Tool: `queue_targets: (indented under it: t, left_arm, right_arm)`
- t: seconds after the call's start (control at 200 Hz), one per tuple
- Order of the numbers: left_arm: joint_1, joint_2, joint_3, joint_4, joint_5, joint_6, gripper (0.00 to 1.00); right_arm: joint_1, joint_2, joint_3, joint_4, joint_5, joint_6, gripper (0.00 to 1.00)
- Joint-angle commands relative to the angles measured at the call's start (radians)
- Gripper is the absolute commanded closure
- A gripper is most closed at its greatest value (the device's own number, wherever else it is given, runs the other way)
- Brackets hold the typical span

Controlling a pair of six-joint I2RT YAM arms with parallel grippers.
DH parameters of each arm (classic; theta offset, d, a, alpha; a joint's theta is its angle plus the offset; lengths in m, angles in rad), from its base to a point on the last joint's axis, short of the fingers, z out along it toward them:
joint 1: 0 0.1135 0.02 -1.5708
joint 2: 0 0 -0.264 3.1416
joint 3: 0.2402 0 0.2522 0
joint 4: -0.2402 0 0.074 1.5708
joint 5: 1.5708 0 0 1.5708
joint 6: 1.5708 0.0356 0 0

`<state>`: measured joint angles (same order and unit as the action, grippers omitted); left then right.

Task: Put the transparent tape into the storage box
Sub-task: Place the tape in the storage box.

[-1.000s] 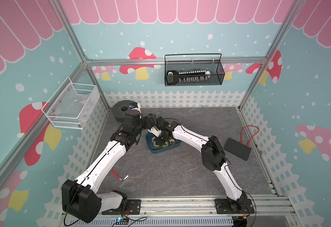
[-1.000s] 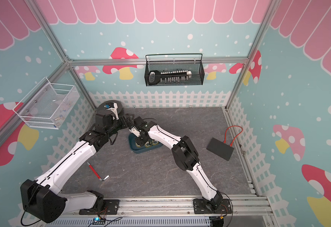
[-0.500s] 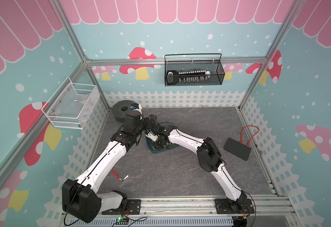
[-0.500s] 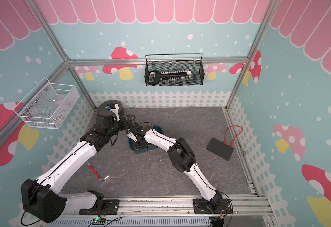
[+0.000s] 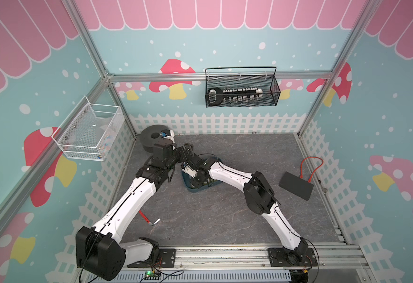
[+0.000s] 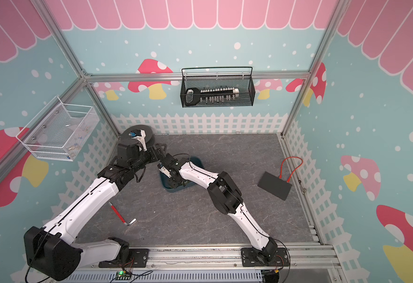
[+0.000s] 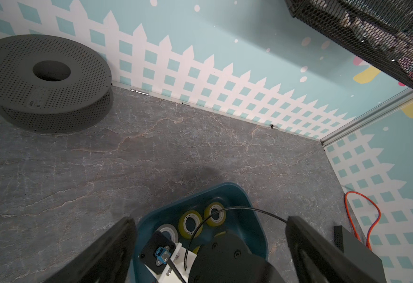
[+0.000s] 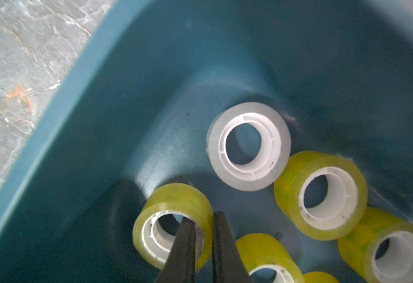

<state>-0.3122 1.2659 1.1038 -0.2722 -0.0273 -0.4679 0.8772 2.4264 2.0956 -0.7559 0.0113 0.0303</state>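
The storage box (image 8: 78, 110) is a dark teal tub on the grey floor, seen in both top views (image 5: 195, 190) (image 6: 176, 190) and in the left wrist view (image 7: 249, 208). Several tape rolls lie in it: yellowish ones (image 8: 320, 193) and a clear whitish one (image 8: 249, 147). My right gripper (image 8: 203, 218) reaches down into the box and is shut on the wall of a yellowish transparent tape roll (image 8: 176, 196), one finger inside its white core and one outside. My left gripper (image 7: 208, 225) hangs open high above the box's left end (image 5: 187, 149), holding nothing.
A black perforated spool (image 5: 155, 139) sits in the back left corner. A red-handled hex key (image 5: 149, 220) lies at the front left. A black block with an orange cable (image 5: 296, 185) lies at the right. A black wire basket (image 5: 242, 90) and a white mesh basket (image 5: 88, 132) hang on the walls.
My right arm has dipped down into the box with the tape roll. The left arm has barely moved, and the box has stayed in place.
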Motion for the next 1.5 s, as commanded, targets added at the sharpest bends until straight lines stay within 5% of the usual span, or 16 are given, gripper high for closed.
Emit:
queue_targets:
  t: [0.0,0.495,1.181,1.491]
  left_arm:
    - [0.008,-0.007,-0.01,0.009,0.016,0.002,0.01]
    - [0.009,-0.001,-0.016,0.015,0.02,0.004,0.01]
    - [0.009,-0.005,-0.022,0.024,0.027,0.004,0.01]
    - [0.01,-0.019,-0.009,0.041,0.012,0.015,0.01]
  right_arm:
    - [0.002,0.04,0.014,-0.027,0.023,-0.009,0.94]
    - [0.001,0.042,0.028,-0.032,0.037,-0.013,0.79]
    - [-0.006,0.017,0.1,-0.048,0.069,-0.006,0.74]
    - [-0.101,-0.073,0.077,-0.107,0.131,0.051,0.7]
